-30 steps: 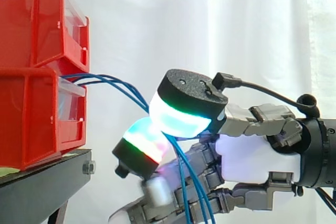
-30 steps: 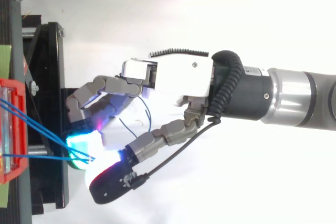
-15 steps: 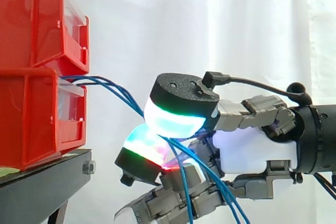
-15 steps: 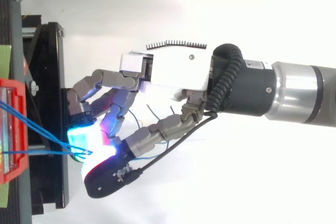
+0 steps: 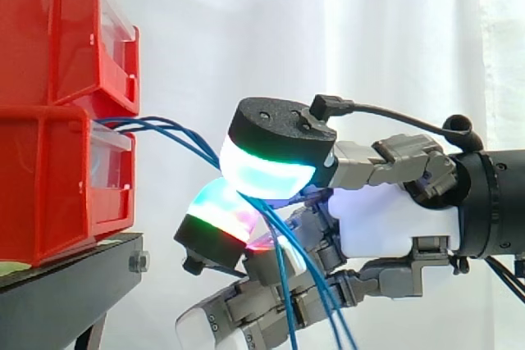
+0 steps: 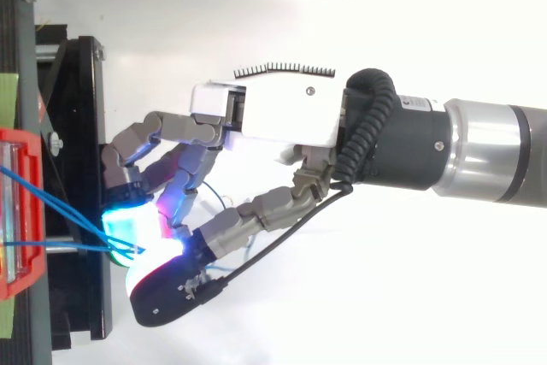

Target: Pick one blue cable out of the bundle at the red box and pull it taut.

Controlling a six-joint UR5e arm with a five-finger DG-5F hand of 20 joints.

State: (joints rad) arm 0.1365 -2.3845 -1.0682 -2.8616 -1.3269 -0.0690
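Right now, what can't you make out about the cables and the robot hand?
- How many cables the robot hand pinches: side view, its glowing pads cover the contact.
- The cables' lower ends: side view, cut off by the bottom edge.
- Their start in the red box: top view, cut off by the left edge.

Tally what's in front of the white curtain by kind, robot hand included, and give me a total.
red bins: 2
blue cables: 3
black stand: 1
hand: 1
total: 7
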